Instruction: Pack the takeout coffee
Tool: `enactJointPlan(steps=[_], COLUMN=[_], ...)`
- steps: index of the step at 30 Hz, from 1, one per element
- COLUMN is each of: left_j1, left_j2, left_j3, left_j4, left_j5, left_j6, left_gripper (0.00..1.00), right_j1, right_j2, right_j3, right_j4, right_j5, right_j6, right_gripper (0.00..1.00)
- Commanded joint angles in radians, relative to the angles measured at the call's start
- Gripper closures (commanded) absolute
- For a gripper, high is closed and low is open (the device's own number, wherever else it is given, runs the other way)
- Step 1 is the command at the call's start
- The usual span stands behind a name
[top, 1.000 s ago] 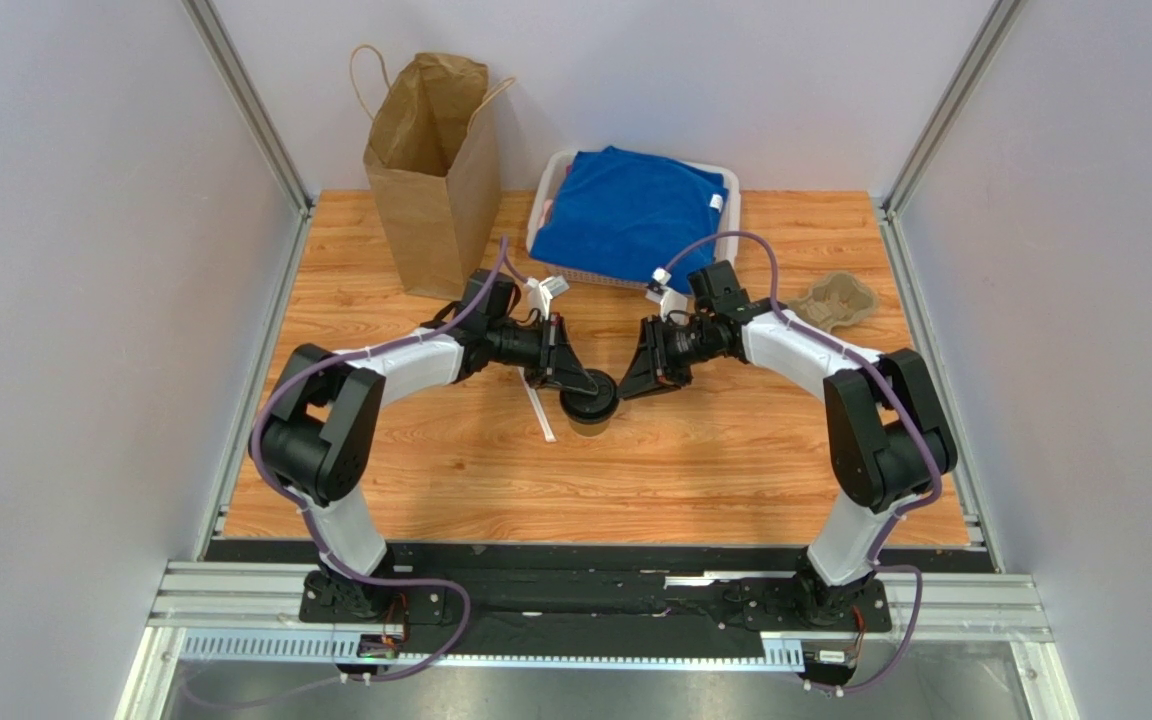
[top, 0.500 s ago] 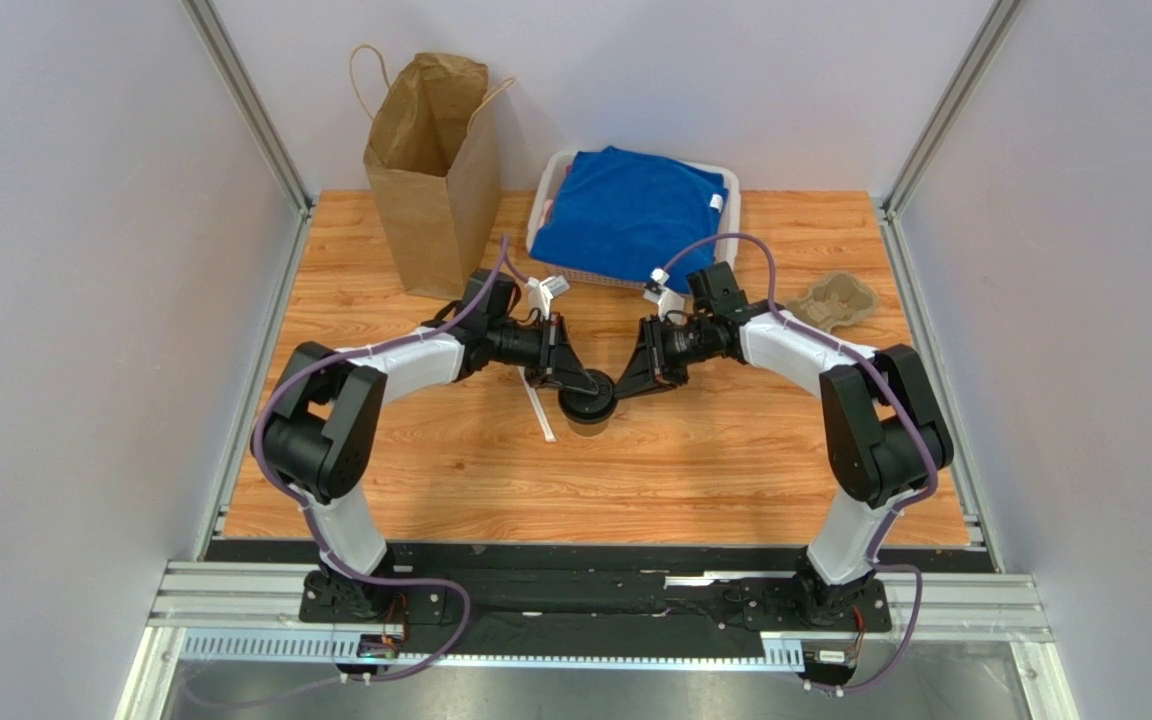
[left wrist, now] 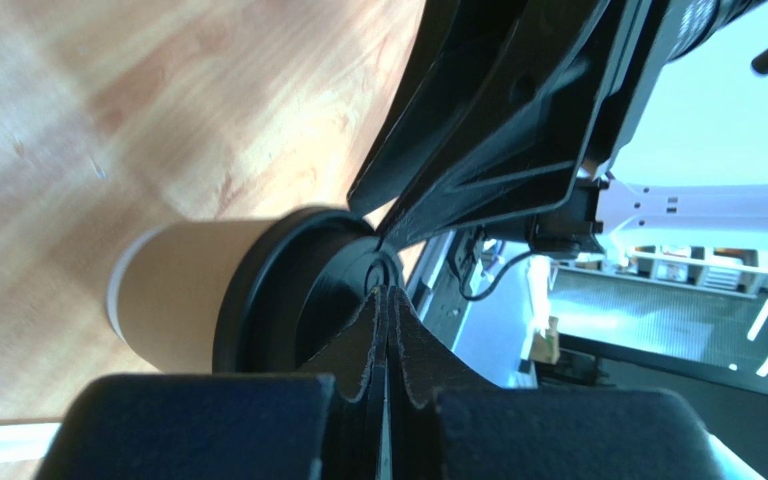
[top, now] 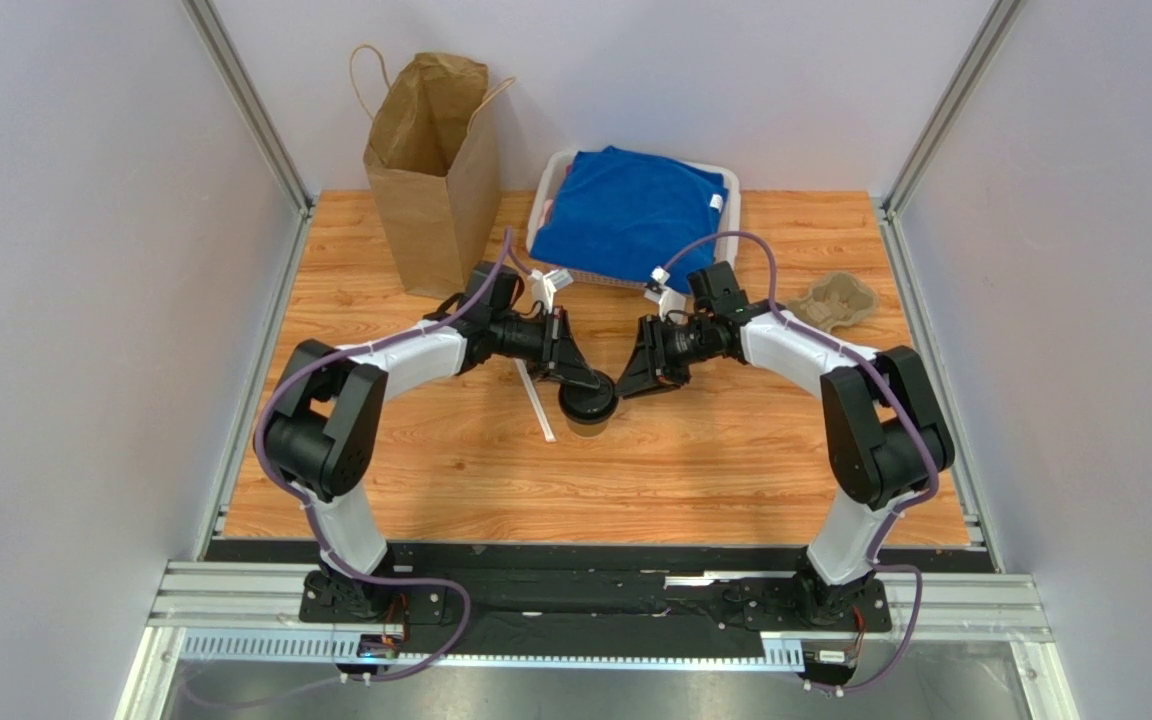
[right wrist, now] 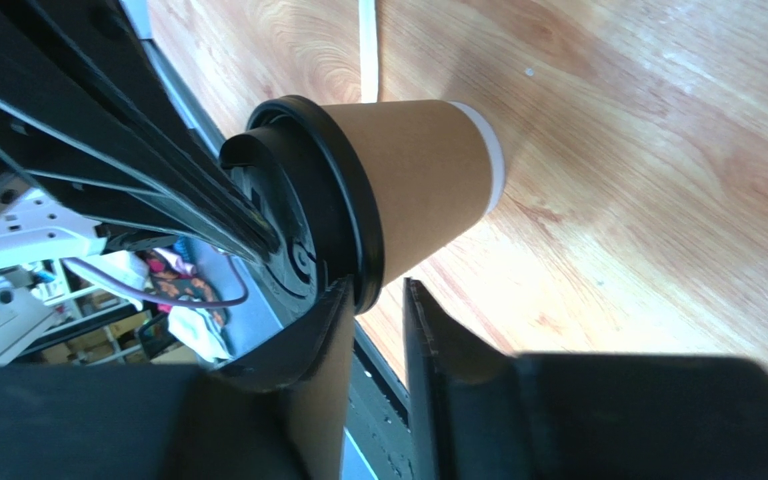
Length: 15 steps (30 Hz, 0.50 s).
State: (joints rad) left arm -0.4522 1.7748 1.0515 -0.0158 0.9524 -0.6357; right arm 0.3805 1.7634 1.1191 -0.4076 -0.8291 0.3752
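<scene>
The takeout coffee (top: 587, 408), a kraft-brown cup (right wrist: 418, 190) under a black lid (right wrist: 343, 215), stands upright mid-table. My left gripper (top: 573, 378) comes in from the left; its jaws are shut together with nothing between them, and the tips (left wrist: 386, 293) rest at the lid's top (left wrist: 288, 300). From the right, my right gripper (top: 624, 386) reaches the lid's rim. Its jaws (right wrist: 378, 292) stand slightly apart, one finger (right wrist: 333, 310) against the rim's edge, the other finger (right wrist: 426, 310) clear of the cup.
A tall brown paper bag (top: 432, 173) stands open at the back left. A white tray (top: 552, 180) holding a blue cloth (top: 630, 210) sits behind the arms. A tan pulp carrier (top: 835, 303) lies far right. A white strip (top: 539, 408) lies left of the cup.
The right jaws parted a little at the lid's rim. The left gripper stayed shut on top of the lid. The cup has not moved.
</scene>
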Motion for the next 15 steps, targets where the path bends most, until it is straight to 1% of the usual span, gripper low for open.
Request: enactJointPlan(steps=[1, 3, 7, 8, 9, 10, 11, 12, 13, 14, 15], left_j1=[-0.006, -0.008, -0.008, -0.008, -0.008, -0.006, -0.006, -0.002, 0.001, 0.013, 0.023], left_j2=[-0.048, -0.064, -0.101, -0.123, -0.136, -0.149, -0.185, -0.208, -0.233, -0.285, -0.310], left_j3=[0.094, 0.116, 0.156, 0.159, 0.162, 0.168, 0.169, 0.170, 0.170, 0.168, 0.165], left_j4=[-0.007, -0.016, -0.030, -0.033, -0.045, -0.059, -0.070, -0.097, -0.117, -0.139, -0.188], left_j5=[-0.021, -0.020, -0.023, -0.024, -0.026, -0.027, -0.032, -0.037, -0.046, -0.067, -0.079], left_j6=[0.045, 0.048, 0.037, 0.036, 0.037, 0.041, 0.057, 0.068, 0.083, 0.123, 0.140], left_gripper=[0.96, 0.90, 0.79, 0.73, 0.70, 0.67, 0.59, 0.55, 0.51, 0.38, 0.34], right_j1=[0.003, 0.005, 0.001, -0.002, -0.005, -0.005, -0.005, 0.000, 0.003, 0.012, 0.038], right_j2=[-0.068, -0.096, -0.145, -0.156, -0.165, -0.192, -0.203, -0.220, -0.232, -0.252, -0.260], right_j3=[0.041, 0.054, 0.080, 0.085, 0.088, 0.097, 0.102, 0.105, 0.110, 0.117, 0.122], right_j4=[-0.040, -0.053, -0.108, -0.117, -0.126, -0.146, -0.155, -0.161, -0.178, -0.187, -0.200], right_j5=[0.051, 0.048, 0.054, 0.058, 0.059, 0.065, 0.071, 0.080, 0.112, 0.139, 0.171], right_j6=[-0.055, -0.064, -0.102, -0.114, -0.140, -0.159, -0.177, -0.194, -0.235, -0.260, -0.291], right_gripper=[0.67, 0.62, 0.55, 0.53, 0.46, 0.43, 0.40, 0.36, 0.34, 0.33, 0.33])
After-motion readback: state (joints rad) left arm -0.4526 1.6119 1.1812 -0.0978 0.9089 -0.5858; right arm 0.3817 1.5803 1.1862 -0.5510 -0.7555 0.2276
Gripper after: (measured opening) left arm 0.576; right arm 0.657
